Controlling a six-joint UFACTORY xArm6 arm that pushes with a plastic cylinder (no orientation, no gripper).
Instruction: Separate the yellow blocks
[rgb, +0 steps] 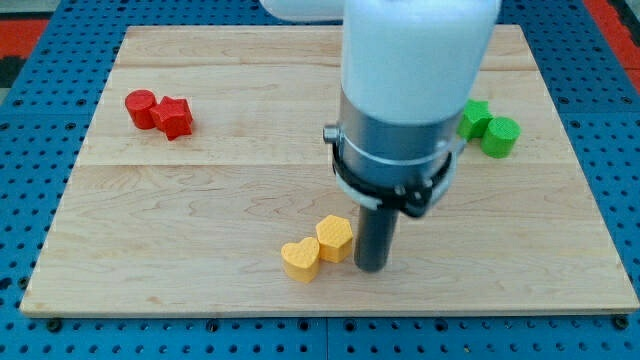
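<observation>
Yellow heart block (300, 259) sitting at counter's bottom centre, touching yellow hexagon block (335, 238) just up-right of it. My tip (371, 267) resting just right of hexagon; contact unclear. No gripper on this rod, so nothing opening or clamping. Red cylinder (141, 107) and red star-like block (174, 117) touching at upper left. Green blocks (489, 128) pairing at right, one partly hidden by arm. Wooden counter (200, 200) showing no writing.
</observation>
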